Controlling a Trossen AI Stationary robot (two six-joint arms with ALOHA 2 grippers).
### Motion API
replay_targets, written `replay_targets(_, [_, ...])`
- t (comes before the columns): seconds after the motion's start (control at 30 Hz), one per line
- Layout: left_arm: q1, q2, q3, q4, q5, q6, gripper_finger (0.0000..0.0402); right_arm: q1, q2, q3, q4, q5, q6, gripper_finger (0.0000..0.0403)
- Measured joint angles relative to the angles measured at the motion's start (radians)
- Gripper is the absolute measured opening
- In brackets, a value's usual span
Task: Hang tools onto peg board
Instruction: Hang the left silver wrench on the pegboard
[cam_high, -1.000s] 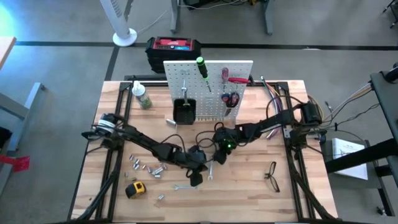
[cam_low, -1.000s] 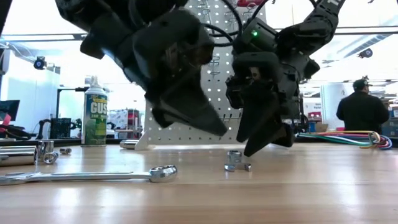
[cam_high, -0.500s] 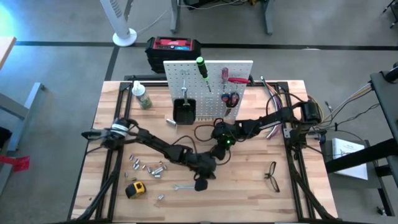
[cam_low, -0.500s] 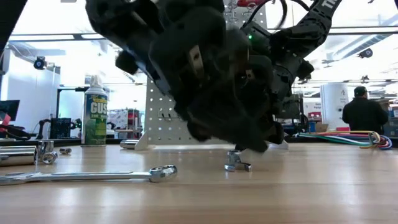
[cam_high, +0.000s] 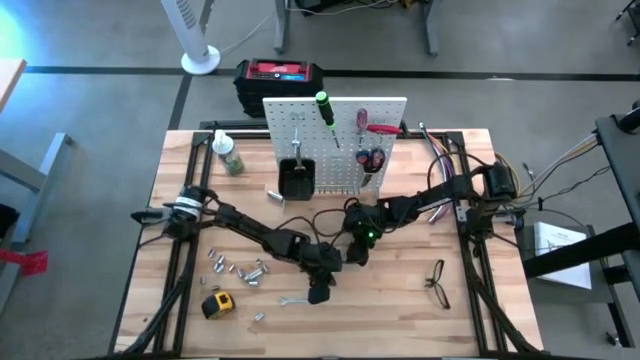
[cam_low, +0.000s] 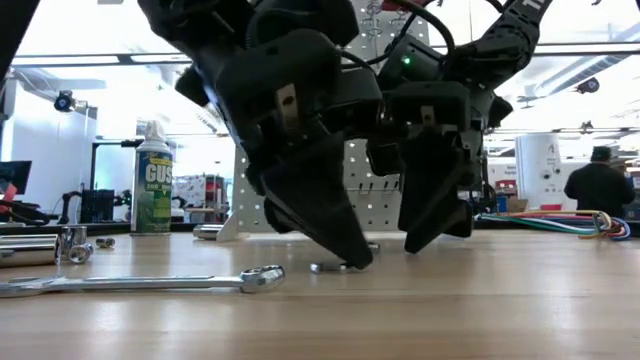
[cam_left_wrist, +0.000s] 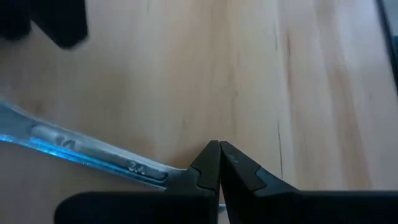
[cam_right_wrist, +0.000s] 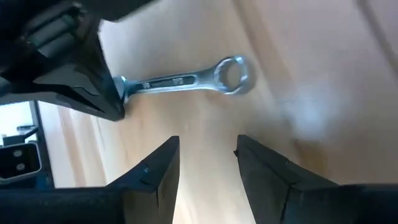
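A small silver wrench lies flat on the wooden table, its ring end free. My left gripper, shut and slanting steeply down, has its tips at the wrench's other end. My right gripper hovers open just beyond the wrench, nothing between its fingers; in the low view it stands behind the left one. The white peg board stands upright at the far side, with a green screwdriver, a red screwdriver and red pliers on it. My left gripper presses its shut fingertips onto the wrench's shaft at the end opposite the ring. The fingers come from above, slanting down from the table's left. The wrench lies flat on the table; the very end is hidden under the fingers.
A longer wrench lies near the front edge. Loose sockets and a yellow tape measure sit front left, glasses front right. A bottle stands far left, a black bin on the board, cables far right.
My left gripper has sunk toward the table and tipped steeper, staying shut, and its tips have come down on the small wrench's end. In the low view that end, which stood up to the gripper's right, now lies flat at the fingertips.
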Motion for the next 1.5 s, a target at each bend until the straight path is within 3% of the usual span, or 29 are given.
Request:
replay_targets(0.27, [-0.016,-0.053,-0.002,-0.139,-0.111,-0.002,0.0000,-0.030,-0.005,0.030,0.025,0.008,-0.040,0.0155])
replay_targets(0.8, [-0.037,-0.123,-0.003,-0.251,-0.174,-0.034,0.0000,-0.084,0.050,0.048,0.047,0.022,-0.014,0.0155])
replay_targets(1.5, [-0.050,-0.111,-0.063,-0.231,-0.185,-0.122,0.0000,-0.073,0.078,0.049,0.084,0.026,0.036,0.0144])
